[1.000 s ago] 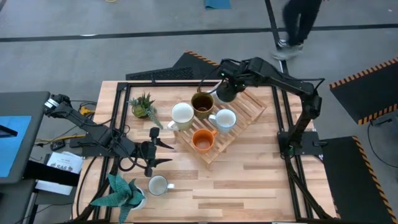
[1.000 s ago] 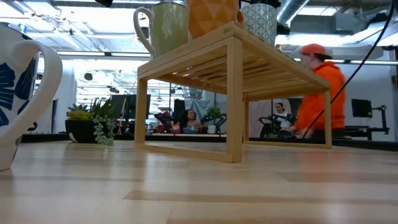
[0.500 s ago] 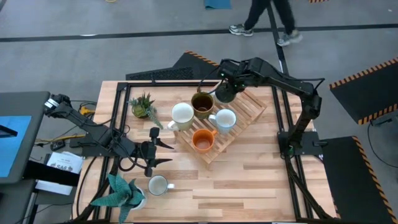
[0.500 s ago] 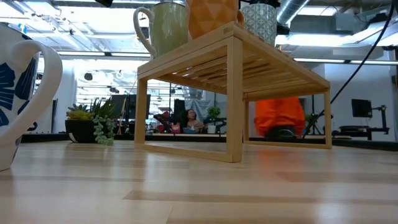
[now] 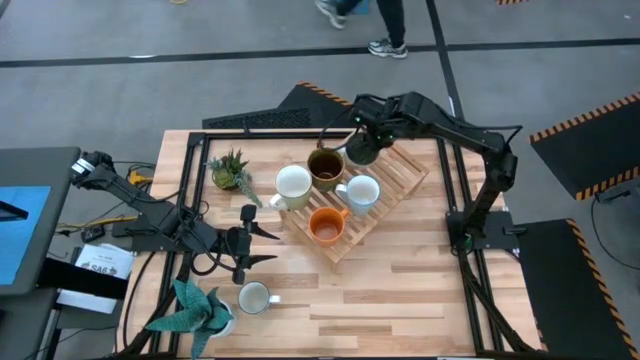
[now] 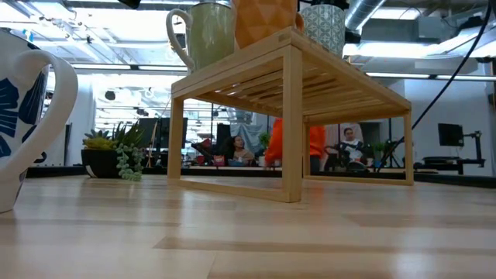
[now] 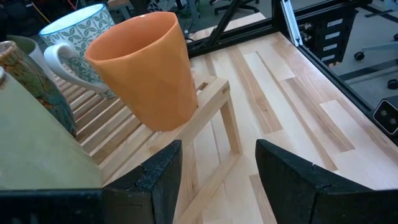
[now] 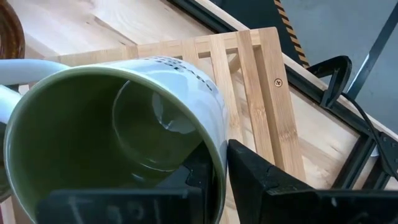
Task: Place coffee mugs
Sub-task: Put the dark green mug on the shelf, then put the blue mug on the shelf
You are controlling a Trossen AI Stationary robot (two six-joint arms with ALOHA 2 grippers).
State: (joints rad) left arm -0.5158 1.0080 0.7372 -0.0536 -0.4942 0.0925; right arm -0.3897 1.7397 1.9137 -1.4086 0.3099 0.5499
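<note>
A slatted wooden rack (image 5: 395, 180) stands mid-table. On it are the cream-white mug (image 5: 293, 185), the dark brown mug (image 5: 325, 165), a pale patterned mug (image 5: 361, 190) and the orange mug (image 5: 325, 227). My right gripper (image 5: 366, 146) is over the rack's far corner, shut on the green mug (image 8: 118, 124). The white mug with blue pattern (image 5: 255, 297) stands on the table near the near-left corner. My left gripper (image 5: 250, 245) hovers open left of the rack, its fingers apart (image 7: 217, 180) and facing the orange mug (image 7: 143, 68). My right gripper holds the green mug by its rim wall (image 8: 217, 155), on the side away from the handle. One finger (image 8: 196, 177) is inside the cup and one (image 8: 258, 174) outside. The mug sits tilted over the rack's far slats; whether its base touches them cannot be seen.
Two small potted plants stand on the table's left side, one near the far edge (image 5: 230, 170) and one at the near-left corner (image 5: 195, 310). Bare wood lies right of and nearer than the rack (image 5: 400, 280). A person walks beyond the far edge (image 5: 385, 20).
Neither arm nor any mug has moved. The person beyond the far edge has walked toward the left.
</note>
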